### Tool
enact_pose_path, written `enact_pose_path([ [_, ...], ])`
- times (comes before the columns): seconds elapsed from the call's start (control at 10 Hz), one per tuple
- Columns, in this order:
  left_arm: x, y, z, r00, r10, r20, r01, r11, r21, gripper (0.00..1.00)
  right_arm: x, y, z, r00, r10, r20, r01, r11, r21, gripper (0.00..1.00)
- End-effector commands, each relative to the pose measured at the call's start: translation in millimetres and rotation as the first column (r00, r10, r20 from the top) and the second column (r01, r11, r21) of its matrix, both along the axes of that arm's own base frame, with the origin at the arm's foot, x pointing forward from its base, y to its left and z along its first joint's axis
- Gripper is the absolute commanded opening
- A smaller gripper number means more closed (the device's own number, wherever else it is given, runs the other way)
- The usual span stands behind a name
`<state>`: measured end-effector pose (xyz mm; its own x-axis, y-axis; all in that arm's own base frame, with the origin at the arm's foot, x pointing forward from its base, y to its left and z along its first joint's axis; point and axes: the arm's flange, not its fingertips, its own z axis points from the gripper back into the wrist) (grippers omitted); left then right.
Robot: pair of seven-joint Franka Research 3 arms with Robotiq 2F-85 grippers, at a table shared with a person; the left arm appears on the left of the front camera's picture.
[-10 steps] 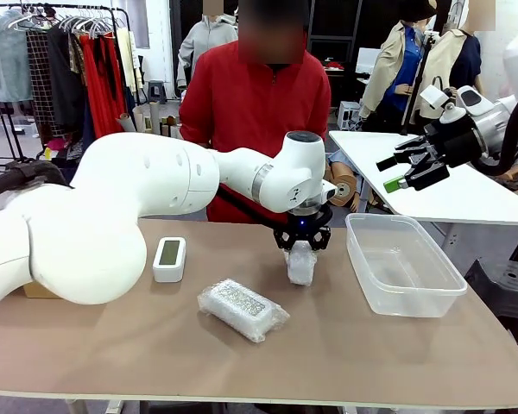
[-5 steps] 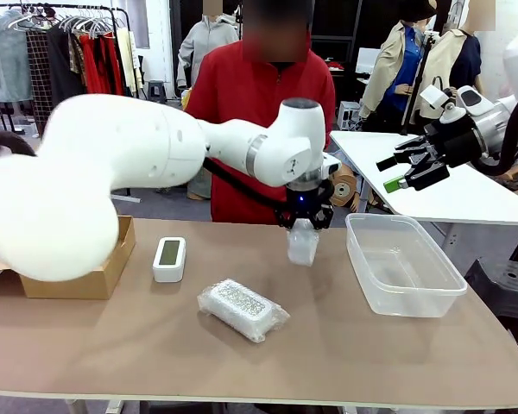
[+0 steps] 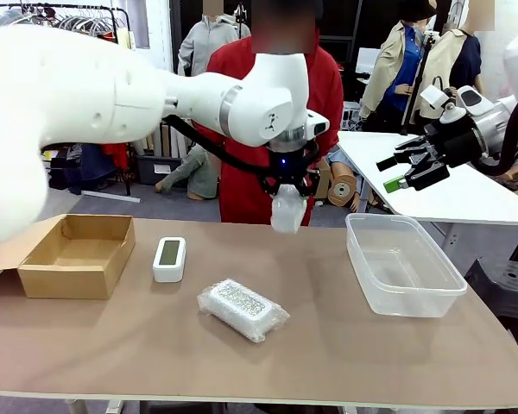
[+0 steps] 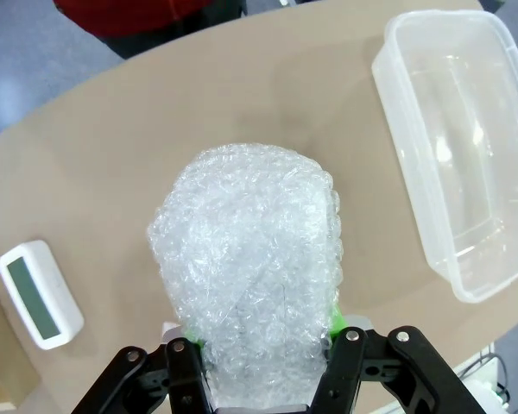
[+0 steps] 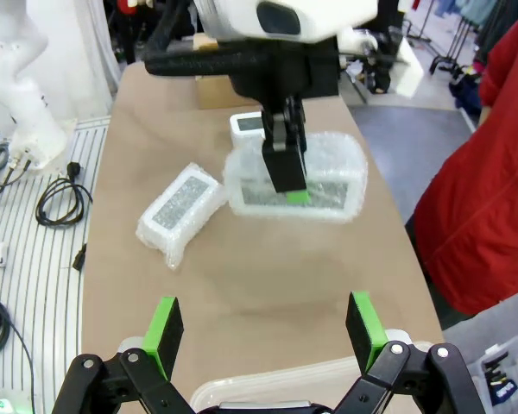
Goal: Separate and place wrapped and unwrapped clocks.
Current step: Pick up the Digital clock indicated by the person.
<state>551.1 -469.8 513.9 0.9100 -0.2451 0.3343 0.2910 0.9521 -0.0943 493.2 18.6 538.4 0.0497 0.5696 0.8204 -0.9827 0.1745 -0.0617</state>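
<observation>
My left gripper (image 3: 287, 191) is shut on a bubble-wrapped clock (image 3: 287, 213), which hangs well above the table near its far edge. The left wrist view shows the same wrapped clock (image 4: 250, 259) clamped between the green pads (image 4: 335, 317), and it appears again in the right wrist view (image 5: 328, 177). A second wrapped clock (image 3: 242, 309) lies flat near the table's middle. The bare white clock (image 3: 169, 259) with a greenish screen stands to its left. My right gripper (image 3: 395, 172) hangs open, high at the right, holding nothing.
A clear plastic bin (image 3: 403, 263) sits on the right side of the table. An open cardboard box (image 3: 73, 255) sits at the left. A person in a red top (image 3: 259, 103) stands at the far side. A white table (image 3: 449, 185) stands behind on the right.
My left gripper has lifted the wrapped clock off the table and carried it upward. The left arm has swung up, uncovering the cardboard box. The right arm has not moved.
</observation>
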Motion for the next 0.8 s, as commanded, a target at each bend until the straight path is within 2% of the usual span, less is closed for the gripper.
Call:
enact_pose_path([
  [0.0,-13,18,17,0.999,-0.03,0.012,0.029,0.999,0.018,0.0,-1,1,1,1.0,0.002,0.001,-0.002,1.0,0.0,1.0],
  [0.4,-27,39,92,0.992,-0.024,0.126,0.019,0.999,0.042,0.0,-1,1,1,1.0,0.002,0.001,-0.002,1.0,0.0,1.0],
  [0.7,-34,43,124,0.982,-0.022,0.187,0.011,0.998,0.063,0.0,-1,1,1,1.0,0.002,0.001,-0.002,1.0,0.0,1.0],
])
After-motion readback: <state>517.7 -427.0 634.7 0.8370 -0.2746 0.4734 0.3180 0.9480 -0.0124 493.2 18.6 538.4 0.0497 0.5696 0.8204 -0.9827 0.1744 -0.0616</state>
